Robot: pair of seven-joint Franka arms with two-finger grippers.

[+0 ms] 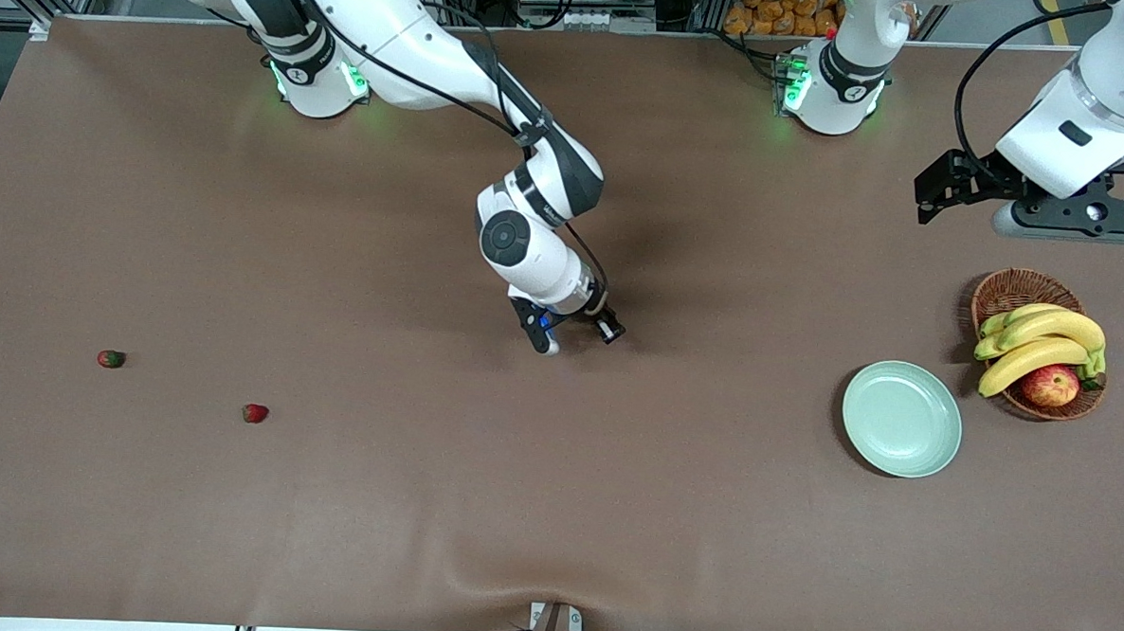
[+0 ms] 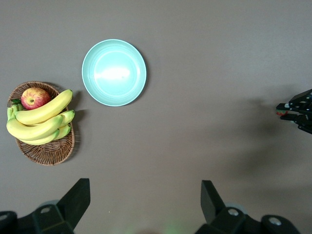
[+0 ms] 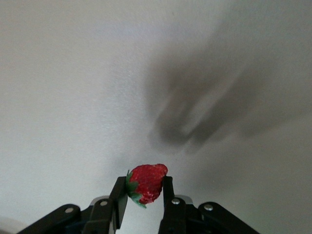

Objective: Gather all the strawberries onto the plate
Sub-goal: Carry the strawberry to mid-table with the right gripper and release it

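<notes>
Over the bare middle of the brown table, the right gripper is hanging in the air with its two black fingers pinching a small red strawberry with a green leafy cap, the berry sitting crosswise between the pads with its cap toward one finger and its tip toward the other. The round, shallow, pale mint-green glossy plate is lying well apart from that gripper, toward the left arm's end of the table and a little nearer the front camera, so the carry is turning on a long sideways travel toward that end with a slight drift forward; the plate is showing nothing in it. Two more tiny red strawberries are waiting on the table toward the right arm's end, one with a dark green cap and another nearer the front camera, well apart from each other and farther still from the plate. Just beside the plate, the brown wicker basket is holding yellow bananas and a red-yellow apple (none of this belongs in the plate). The left gripper is waiting high above the table near the basket, its jaws spread wide and holding nothing; it is the arm nearer the plate, yet the right arm is the one carrying the berry
</notes>
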